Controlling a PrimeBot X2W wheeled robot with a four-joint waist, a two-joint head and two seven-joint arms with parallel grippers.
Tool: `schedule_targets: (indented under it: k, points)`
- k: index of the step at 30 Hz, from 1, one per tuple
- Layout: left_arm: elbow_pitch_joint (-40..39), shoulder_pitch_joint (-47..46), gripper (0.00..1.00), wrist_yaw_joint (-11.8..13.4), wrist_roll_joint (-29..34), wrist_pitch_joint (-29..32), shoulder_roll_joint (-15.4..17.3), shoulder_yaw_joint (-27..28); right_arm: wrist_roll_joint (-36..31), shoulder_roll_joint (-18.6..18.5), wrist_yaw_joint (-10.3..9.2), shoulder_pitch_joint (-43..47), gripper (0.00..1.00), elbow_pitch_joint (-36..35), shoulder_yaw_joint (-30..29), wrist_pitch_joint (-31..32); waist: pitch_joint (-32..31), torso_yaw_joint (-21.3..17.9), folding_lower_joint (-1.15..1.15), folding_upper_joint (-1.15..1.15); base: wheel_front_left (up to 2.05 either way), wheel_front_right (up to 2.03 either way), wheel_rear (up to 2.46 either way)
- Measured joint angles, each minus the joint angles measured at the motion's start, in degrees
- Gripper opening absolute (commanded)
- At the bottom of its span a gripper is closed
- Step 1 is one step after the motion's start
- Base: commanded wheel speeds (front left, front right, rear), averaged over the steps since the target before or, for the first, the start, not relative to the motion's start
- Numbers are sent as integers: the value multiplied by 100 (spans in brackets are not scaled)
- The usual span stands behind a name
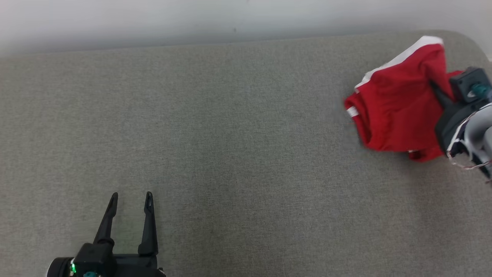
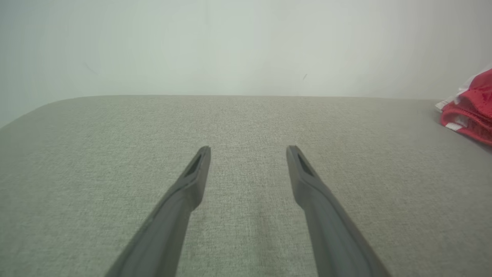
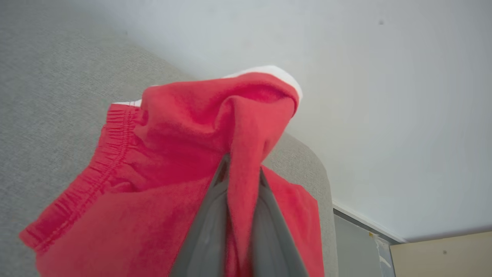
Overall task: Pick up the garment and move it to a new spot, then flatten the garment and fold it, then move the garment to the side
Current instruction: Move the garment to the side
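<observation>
The garment [image 1: 396, 104] is a red pair of shorts with white trim and an elastic waistband, bunched up at the far right of the grey padded table [image 1: 230, 134]. My right gripper [image 1: 438, 92] comes in from the right edge and is shut on a fold of the red cloth. In the right wrist view the garment [image 3: 173, 161] is pinched between the two grey fingers [image 3: 215, 215], with cloth drawn up in a ridge above them. My left gripper [image 1: 130, 200] rests at the lower left, open and holding nothing. The left wrist view shows the garment [image 2: 471, 107] at the right edge.
A pale wall [image 1: 192, 19] runs along the table's far edge. The table's rounded far right corner [image 1: 469, 38] lies just behind the garment. A strip of floor [image 3: 442, 254] shows past that corner in the right wrist view.
</observation>
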Motion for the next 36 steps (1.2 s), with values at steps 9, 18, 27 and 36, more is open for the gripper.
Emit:
schedule_targets:
  k: [9, 18, 27, 36]
  points:
    - [-73, -120, 100, -56, 100, 0, 0, 53, 506, -893, 0, -466, 0, -365, 581, 377, 331, -157, -1, 0, 0, 0, 0]
    - [-121, -301, 100, -145, 179, 0, -1, 141, 753, -1332, 0, -704, 0, -134, 867, 428, 618, -128, -1, 0, 0, 0, 0]
    - [-164, -380, 100, -194, 301, 0, 0, 235, 743, -1288, 0, -1013, 0, 272, 1100, 293, 890, -97, -1, 0, 0, 0, 0]
    - [-125, -440, 100, -177, 289, 0, 0, 236, 743, -1098, 0, -1145, 100, 786, 1196, 245, 860, -68, -1, 0, 0, 0, 0]
